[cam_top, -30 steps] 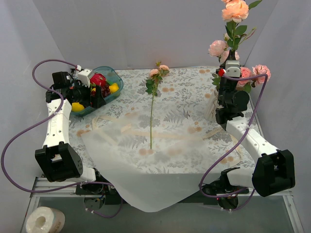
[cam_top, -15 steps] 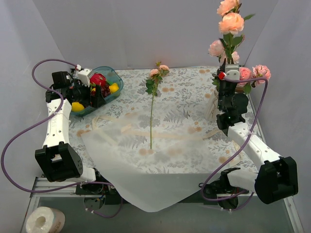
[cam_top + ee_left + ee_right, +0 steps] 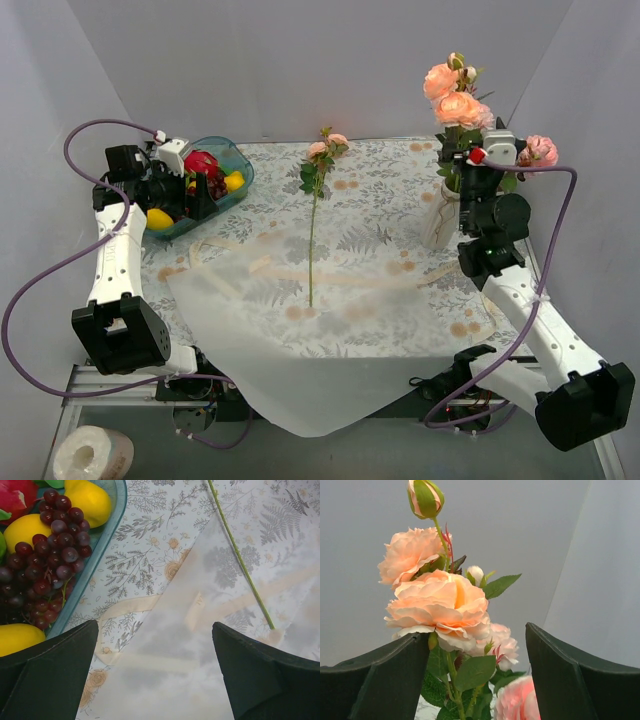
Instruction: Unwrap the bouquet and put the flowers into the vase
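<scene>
The bouquet is undone: its white paper (image 3: 290, 350) lies spread flat on the table with the cream ribbon (image 3: 300, 275) under it. One of the flowers (image 3: 313, 200) lies on the cloth, its stem (image 3: 240, 560) reaching onto the paper (image 3: 200, 645). Peach and pink flowers (image 3: 455, 95) stand in the white vase (image 3: 438, 215) at the right. My right gripper (image 3: 463, 175) is open just in front of them, with the blooms (image 3: 440, 605) and leafy stems loose between its fingers (image 3: 375, 680). My left gripper (image 3: 155, 675) hangs open over the paper's left edge, beside the fruit bowl.
A clear blue bowl (image 3: 238, 160) holds grapes (image 3: 45, 555), lemons and a red fruit at the back left. A floral tablecloth (image 3: 380, 170) covers the table. The paper overhangs the near edge. A white roll (image 3: 92, 455) sits below the table at the left. Grey walls close in behind.
My right gripper has opened and let go of the peach flower stem. The blooms have sunk lower into the vase. The right arm has shifted rightward. The left arm has not moved.
</scene>
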`<action>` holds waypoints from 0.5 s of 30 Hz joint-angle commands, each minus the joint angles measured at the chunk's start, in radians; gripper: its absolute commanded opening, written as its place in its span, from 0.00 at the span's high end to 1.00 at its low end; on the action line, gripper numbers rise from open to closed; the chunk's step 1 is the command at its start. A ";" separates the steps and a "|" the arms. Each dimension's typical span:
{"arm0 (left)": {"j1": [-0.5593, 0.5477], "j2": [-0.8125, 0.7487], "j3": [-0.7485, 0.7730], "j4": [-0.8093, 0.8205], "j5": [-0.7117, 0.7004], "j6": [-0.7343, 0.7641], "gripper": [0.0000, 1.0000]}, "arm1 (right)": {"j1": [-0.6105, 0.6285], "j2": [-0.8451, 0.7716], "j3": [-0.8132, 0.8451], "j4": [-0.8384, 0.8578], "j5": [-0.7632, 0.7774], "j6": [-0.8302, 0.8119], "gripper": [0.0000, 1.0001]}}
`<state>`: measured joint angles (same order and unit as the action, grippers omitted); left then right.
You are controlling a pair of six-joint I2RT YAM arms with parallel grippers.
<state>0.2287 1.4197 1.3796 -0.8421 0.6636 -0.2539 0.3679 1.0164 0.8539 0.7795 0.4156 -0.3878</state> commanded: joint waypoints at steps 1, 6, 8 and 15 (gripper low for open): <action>-0.002 -0.025 0.042 -0.005 0.022 -0.001 0.02 | 0.045 -0.016 0.220 -0.054 -0.063 0.061 0.18; -0.002 -0.031 0.044 -0.006 0.024 -0.004 0.02 | 0.216 0.045 0.439 -0.164 -0.066 -0.020 0.16; -0.002 -0.033 0.045 -0.009 0.024 -0.004 0.02 | 0.276 0.099 0.518 -0.196 0.017 -0.109 0.15; -0.002 -0.067 0.013 -0.015 0.013 0.019 0.02 | 0.273 0.085 0.290 -0.117 0.213 -0.229 0.20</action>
<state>0.2287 1.4162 1.3888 -0.8505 0.6662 -0.2565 0.6483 1.1023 1.2972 0.6334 0.4934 -0.5232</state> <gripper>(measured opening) 0.982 0.823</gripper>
